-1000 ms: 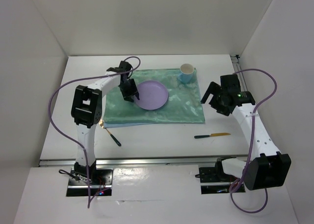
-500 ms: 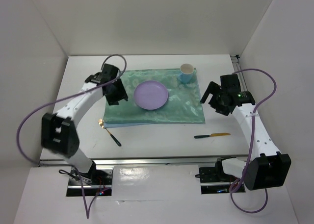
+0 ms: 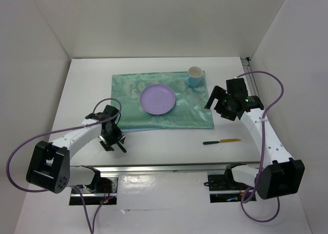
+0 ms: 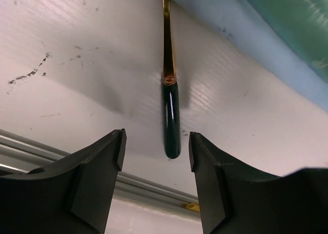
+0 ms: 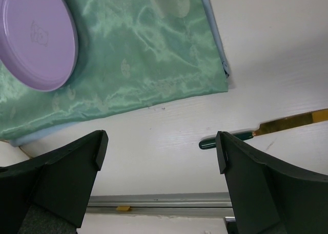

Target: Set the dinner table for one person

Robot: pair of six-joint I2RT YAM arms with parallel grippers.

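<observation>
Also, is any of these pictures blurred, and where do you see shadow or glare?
Top view: sharp and evenly lit, with glare on the glossy near ledge. Left wrist view: the utensil is sharp and casts a soft grey shadow on the table; the left hand has dark fingers with little detail. Right wrist view: the cloth shows sheen, no blur.

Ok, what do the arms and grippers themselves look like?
The left arm and right arm have white shells with black joint housings, each trailing a purple cable. Fingers are broad matte black wedges. A green light shows near the right wrist.
</observation>
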